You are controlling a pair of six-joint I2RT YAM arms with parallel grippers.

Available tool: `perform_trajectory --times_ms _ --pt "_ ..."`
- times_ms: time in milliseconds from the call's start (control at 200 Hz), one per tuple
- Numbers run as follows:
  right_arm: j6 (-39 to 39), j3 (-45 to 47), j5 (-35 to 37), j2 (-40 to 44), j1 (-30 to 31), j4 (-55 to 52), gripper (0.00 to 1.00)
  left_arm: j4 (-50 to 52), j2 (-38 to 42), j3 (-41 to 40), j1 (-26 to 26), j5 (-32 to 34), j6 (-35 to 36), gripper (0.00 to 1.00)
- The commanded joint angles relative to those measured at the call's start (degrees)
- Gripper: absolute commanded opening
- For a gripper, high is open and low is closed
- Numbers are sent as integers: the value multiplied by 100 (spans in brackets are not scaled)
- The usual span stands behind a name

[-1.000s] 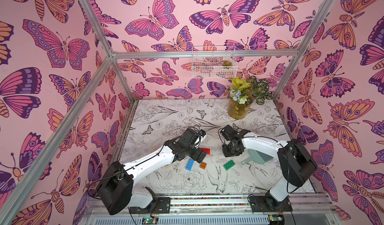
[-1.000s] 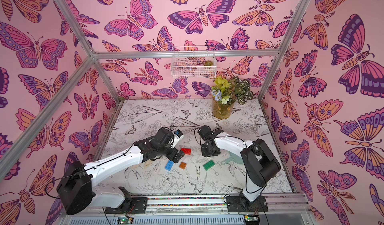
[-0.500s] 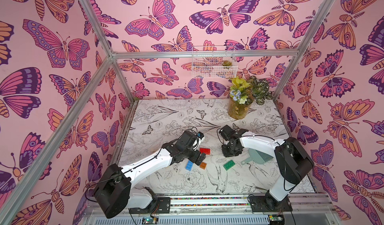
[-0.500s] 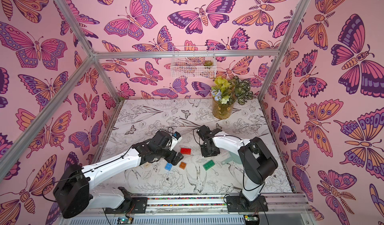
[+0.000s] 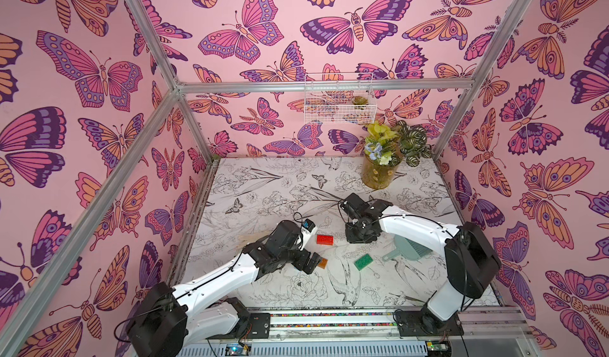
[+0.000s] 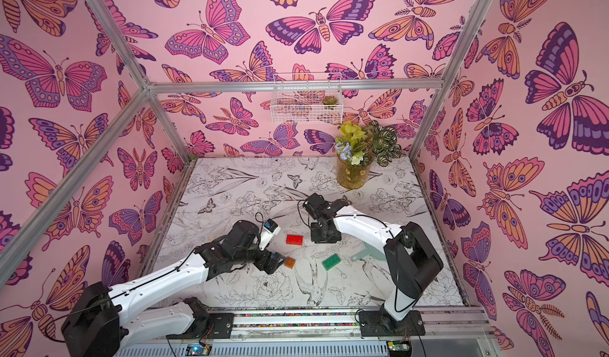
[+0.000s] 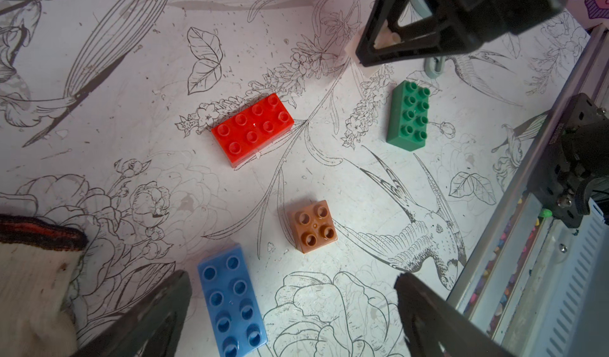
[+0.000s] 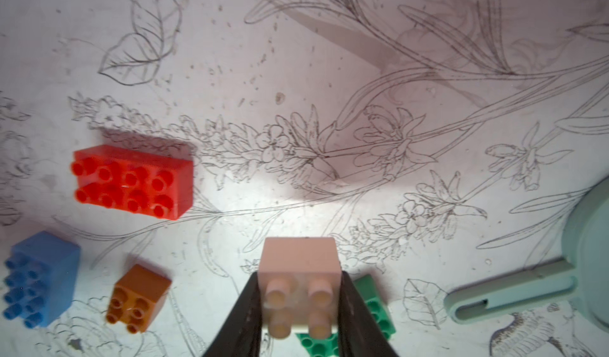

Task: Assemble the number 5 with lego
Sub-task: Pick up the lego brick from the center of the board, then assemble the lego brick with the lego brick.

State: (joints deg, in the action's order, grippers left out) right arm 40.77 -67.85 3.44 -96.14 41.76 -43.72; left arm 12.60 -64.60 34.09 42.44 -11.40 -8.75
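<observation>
White square plastic brick [image 8: 298, 266], studs facing the wrist camera, was clamped between the two black fingers [image 8: 244, 315] of the right gripper [image 8: 300, 309]. The jaws were drawn in narrowly on its opposite side walls. It was held up off the table. In both top views the right gripper [image 5: 361, 236] [image 6: 324, 236] pointed down just beside the long red eight-stud brick [image 5: 324, 239], without touching it.

The left gripper [image 7: 291, 274] stood spread to its full width and held nothing. The long blue eight-stud brick [image 7: 230, 302] lay flat between its fingers, nearer one of them and touching neither. The brown-orange four-stud brick [image 7: 314, 225] lay just past the fingertips. The long green eight-stud brick [image 7: 408, 116] lay apart, on the side toward the metal front rail [image 7: 527, 256]. All five bricks were separate, with no two joined.

Obstructions:
- A beige knitted glove with a dark cuff [image 7: 33, 273] lay beside the left gripper on the side away from the rail.
- A pale teal plastic dustpan [image 5: 408, 248] lay beneath the right forearm, its handle near the green brick.

The printed tabletop [image 5: 280, 180] ran open from the bricks toward the back wall. There a glass vase of flowers [image 5: 379, 174] stood in the back right corner, and a white wire basket [image 5: 339, 98] hung on the wall above it.
</observation>
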Motion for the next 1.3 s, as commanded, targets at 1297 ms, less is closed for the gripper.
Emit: perform_trajectory --times_ms 1297 --pt "1249 -1498 196 -1644 781 262 16 -618 641 -923 204 472 -294 100"
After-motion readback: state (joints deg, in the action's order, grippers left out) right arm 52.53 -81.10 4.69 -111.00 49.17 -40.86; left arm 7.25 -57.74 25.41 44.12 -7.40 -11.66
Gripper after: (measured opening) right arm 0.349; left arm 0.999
